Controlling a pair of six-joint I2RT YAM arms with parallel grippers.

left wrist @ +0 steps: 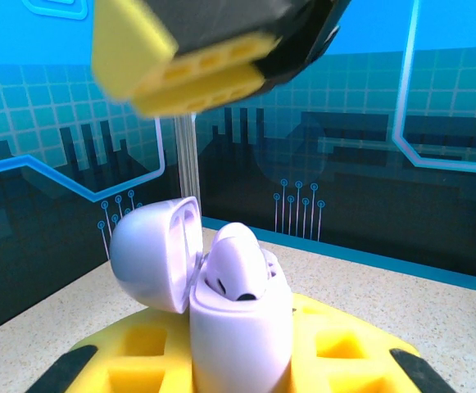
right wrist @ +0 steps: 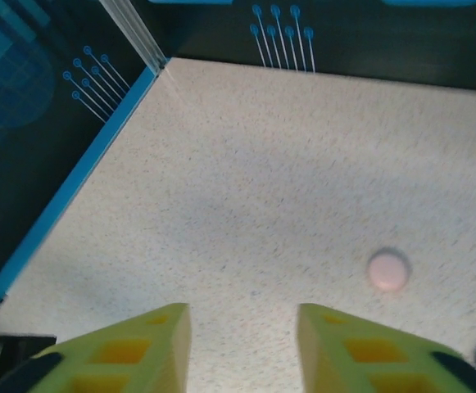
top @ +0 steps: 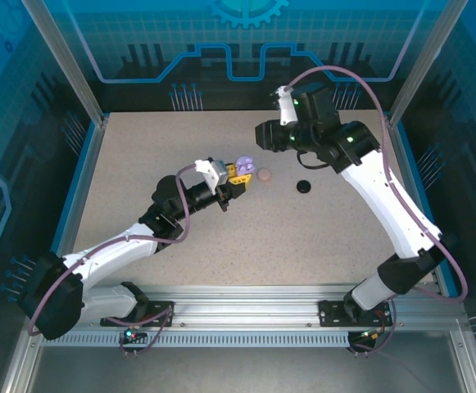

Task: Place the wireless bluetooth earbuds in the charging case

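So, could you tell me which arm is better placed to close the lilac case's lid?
Right, probably. The left gripper is shut on the lilac charging case, lid open with an earbud seated, so it is occupied; the right gripper hangs with jaws open and empty.

Charging cases: three in total. Quantity one lilac case (top: 243,163), quantity one pink case (top: 265,174), quantity one black case (top: 304,187). Earbuds: one lilac earbud (left wrist: 236,262) discernible inside the lilac case; a second cannot be confirmed.
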